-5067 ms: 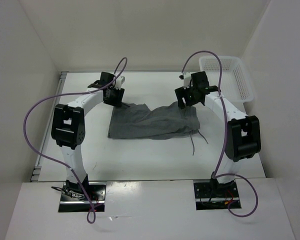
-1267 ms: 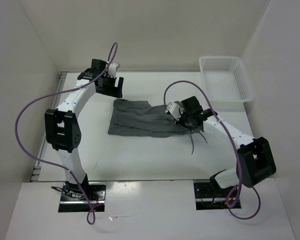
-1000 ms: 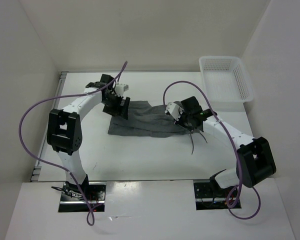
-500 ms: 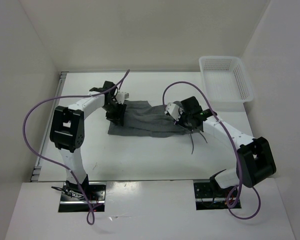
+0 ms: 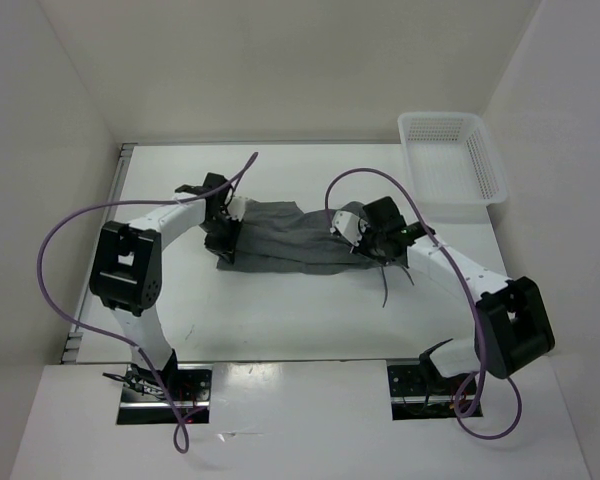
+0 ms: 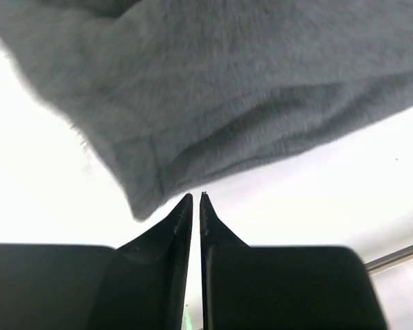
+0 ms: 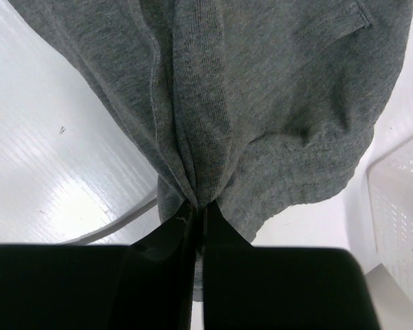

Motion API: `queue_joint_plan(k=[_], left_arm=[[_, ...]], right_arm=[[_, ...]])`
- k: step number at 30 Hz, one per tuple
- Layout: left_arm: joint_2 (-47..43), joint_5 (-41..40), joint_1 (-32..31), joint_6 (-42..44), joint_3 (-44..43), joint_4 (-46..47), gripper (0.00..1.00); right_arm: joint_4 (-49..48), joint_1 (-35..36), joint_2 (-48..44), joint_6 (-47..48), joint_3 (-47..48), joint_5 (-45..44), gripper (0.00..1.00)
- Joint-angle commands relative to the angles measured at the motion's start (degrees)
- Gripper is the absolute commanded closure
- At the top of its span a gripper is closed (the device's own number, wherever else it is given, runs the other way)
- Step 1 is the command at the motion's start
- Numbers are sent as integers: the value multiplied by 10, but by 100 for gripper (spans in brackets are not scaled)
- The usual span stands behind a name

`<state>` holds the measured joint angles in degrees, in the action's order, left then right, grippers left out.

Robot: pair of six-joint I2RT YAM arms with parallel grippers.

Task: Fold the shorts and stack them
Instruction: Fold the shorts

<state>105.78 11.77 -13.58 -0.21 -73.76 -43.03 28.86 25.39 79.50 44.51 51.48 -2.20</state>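
Note:
The grey shorts lie spread across the middle of the table, their thin drawstring trailing toward the front. My right gripper is at their right end. In the right wrist view it is shut on a bunched ridge of the shorts. My left gripper sits low at the left edge. In the left wrist view its jaws stand almost together, tips right at the hem of the shorts. No cloth shows deeper between them, and I cannot tell whether the hem is pinched.
A white mesh basket stands at the back right corner, also at the right edge of the right wrist view. White walls close in the table on three sides. Purple cables arch over both arms.
My left gripper has swung down from the back left onto the shorts' left edge and closed its jaws from wide open. The right gripper has moved too and closed on the shorts.

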Motion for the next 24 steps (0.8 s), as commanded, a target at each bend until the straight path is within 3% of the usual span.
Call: queue_joint_plan(k=[1, 7, 12, 13, 16, 24], left_arm=[[-58, -22, 0, 2, 6, 3, 85], [-79, -35, 0, 2, 19, 3, 85], [-78, -3, 0, 2, -39, 17, 41], [-71, -3, 0, 2, -48, 23, 37], [-31, -17, 0, 2, -79, 36, 25], [44, 9, 11, 2, -134, 44, 17]], right_arm=[[-21, 7, -30, 7, -7, -2, 100], [-21, 12, -42, 1, -17, 4, 98], [-21, 12, -42, 1, -17, 4, 97], [-21, 12, -42, 1, -17, 4, 97], [-21, 12, -42, 1, -17, 4, 96], [-15, 12, -37, 7, -17, 4, 96]])
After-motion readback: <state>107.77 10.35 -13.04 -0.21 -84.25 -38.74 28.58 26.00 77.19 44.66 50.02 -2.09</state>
